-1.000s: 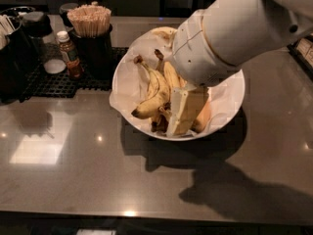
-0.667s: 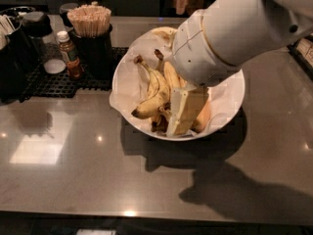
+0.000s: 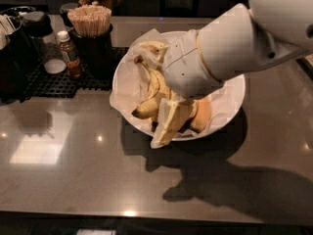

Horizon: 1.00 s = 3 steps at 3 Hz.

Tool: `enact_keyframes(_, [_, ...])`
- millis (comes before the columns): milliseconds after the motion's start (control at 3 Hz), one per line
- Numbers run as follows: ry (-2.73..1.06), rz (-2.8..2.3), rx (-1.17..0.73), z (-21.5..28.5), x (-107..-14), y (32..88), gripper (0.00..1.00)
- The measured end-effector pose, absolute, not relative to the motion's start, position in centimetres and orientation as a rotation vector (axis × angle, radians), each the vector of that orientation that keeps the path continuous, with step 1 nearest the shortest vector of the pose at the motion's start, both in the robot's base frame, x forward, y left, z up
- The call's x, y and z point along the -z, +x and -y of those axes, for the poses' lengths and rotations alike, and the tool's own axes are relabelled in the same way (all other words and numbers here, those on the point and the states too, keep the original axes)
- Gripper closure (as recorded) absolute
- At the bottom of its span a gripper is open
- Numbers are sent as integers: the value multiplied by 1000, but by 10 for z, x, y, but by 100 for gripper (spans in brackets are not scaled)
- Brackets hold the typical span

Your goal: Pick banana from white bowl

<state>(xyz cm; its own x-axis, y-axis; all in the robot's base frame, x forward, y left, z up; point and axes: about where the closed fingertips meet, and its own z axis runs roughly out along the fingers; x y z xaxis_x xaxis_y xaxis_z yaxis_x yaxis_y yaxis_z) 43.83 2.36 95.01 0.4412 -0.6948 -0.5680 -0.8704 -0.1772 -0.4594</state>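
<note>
The white bowl (image 3: 230, 99), wide and lined with crinkled white paper, stands on the dark counter at centre. Several bananas lie in it. The strongly curved yellow banana (image 3: 148, 107) lies in the left half; its long thin stem runs up to a dark cap near the bowl's back left and its brownish tip points left. My gripper (image 3: 168, 124) reaches down from the upper right into the bowl's front middle, right beside this banana and over the pile. The white arm hides the bowl's middle. An orange-toned banana (image 3: 201, 115) lies to the gripper's right.
A black mat (image 3: 58, 80) at the back left carries a small brown bottle (image 3: 71, 55), a dark cup of wooden stir sticks (image 3: 90, 21) and dark containers (image 3: 19, 48). Bare glossy counter (image 3: 98, 180) stretches in front of the bowl.
The arm has shifted a little left and lower into the bowl. The bananas and the bowl have stayed in place.
</note>
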Motion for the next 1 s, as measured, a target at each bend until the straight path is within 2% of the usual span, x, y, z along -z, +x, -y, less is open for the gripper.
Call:
enact_keyframes(333, [-1897,-1194,-480,-52,-951,428,0])
enact_keyframes(667, [-1891,-1185,-489,-56,-954,426,0])
enact_keyframes(1000, [-1891,-1185,-489,-56,-954,426,19])
